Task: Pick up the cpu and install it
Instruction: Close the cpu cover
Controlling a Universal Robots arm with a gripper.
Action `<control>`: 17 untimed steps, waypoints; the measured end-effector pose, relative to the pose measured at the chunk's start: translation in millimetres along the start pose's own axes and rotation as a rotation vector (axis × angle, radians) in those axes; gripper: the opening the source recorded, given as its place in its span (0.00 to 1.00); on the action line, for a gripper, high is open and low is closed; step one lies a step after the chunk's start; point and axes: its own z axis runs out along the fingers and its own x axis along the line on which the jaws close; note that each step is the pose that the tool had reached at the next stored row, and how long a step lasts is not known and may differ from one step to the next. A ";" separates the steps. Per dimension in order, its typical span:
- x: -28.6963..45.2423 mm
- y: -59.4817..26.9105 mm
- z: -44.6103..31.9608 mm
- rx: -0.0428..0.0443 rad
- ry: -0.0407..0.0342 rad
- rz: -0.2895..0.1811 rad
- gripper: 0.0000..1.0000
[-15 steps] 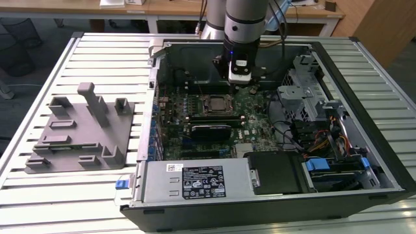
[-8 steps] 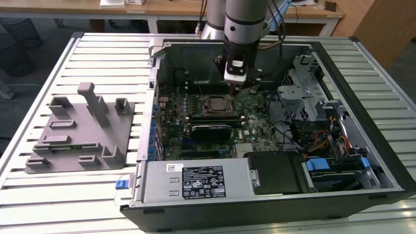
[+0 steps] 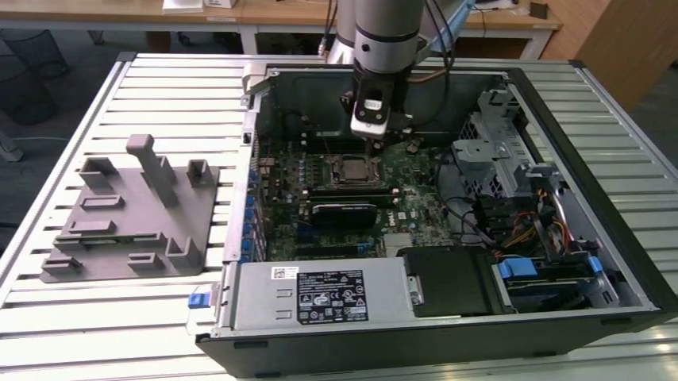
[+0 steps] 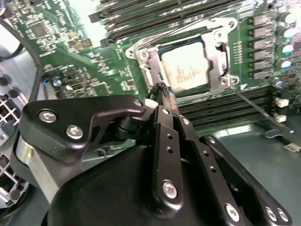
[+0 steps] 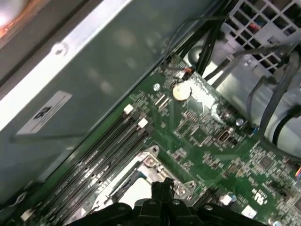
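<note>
Fingers point(image 4: 164, 113) fill the near part of the second wrist view: black links, screws showing, drawn together to one narrow tip with nothing between them. Closed, empty.

Tip hangs just beside the socket frame point(image 4: 217, 54), off one corner of it. Cannot tell whether it touches the board.

Cpu point(image 4: 186, 70) lies flat in the socket, pale silver top up, metal frame around its edges. A thin metal rod point(image 4: 254, 104) runs away from one corner of the frame. Memory slots point(image 4: 155, 14) lie in dark rows on the far side of the socket.

First wrist view: fingers point(image 5: 162, 190) again pressed together over the socket's edge. Green motherboard point(image 5: 211, 136) beyond, with a round coin battery point(image 5: 179, 91) near the case wall.

Exterior view: arm point(image 3: 387, 32) comes straight down into the open computer case point(image 3: 614, 262), fingers point(image 3: 374, 143) just above the board. Cpu point(image 3: 353, 169) sits in its socket close below them, slightly toward the exterior view's left. Case lies on its side on a slatted metal desk point(image 3: 95, 317). Grey tray with upright pegs point(image 3: 117, 230) rests on the desk well apart from the socket, outside the case on the exterior view's left.
</note>
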 end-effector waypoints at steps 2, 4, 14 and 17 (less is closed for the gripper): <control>0.0 0.0 0.8 0.0003 -0.0019 0.026 0.11; 0.0 -0.2 1.8 0.0009 -0.0044 0.057 0.11; 15.7 -17.8 5.6 0.0117 -0.0210 0.071 0.11; 17.2 -19.4 5.6 0.0125 -0.0220 0.089 0.11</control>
